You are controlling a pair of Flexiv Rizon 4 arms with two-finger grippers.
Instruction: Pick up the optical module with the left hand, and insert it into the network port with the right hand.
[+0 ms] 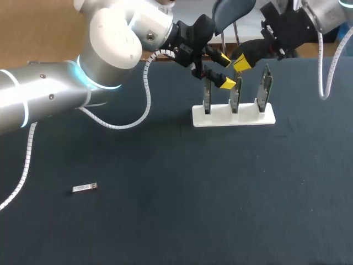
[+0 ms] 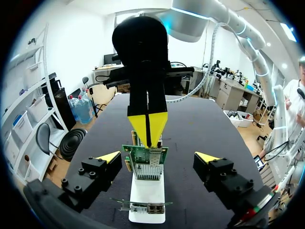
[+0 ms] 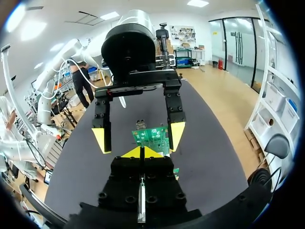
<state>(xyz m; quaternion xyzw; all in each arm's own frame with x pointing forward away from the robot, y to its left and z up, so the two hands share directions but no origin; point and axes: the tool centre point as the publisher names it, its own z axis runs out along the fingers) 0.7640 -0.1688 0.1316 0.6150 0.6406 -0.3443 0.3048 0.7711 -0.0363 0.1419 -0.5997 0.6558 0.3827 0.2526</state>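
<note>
1. Two yellow-tipped fingers of the left gripper [image 2: 158, 156] stand wide apart and hold nothing. A green card [image 2: 145, 157] on the white stand [image 1: 233, 118] rises just ahead of them, in line with the gap.
2. Facing it, the right gripper [image 3: 141, 152] has its fingers drawn together, tips at that card's top edge.
3. The optical module [image 1: 85, 188] lies flat on the table [image 1: 165, 221], well apart from both grippers, out on the left arm's side.
</note>
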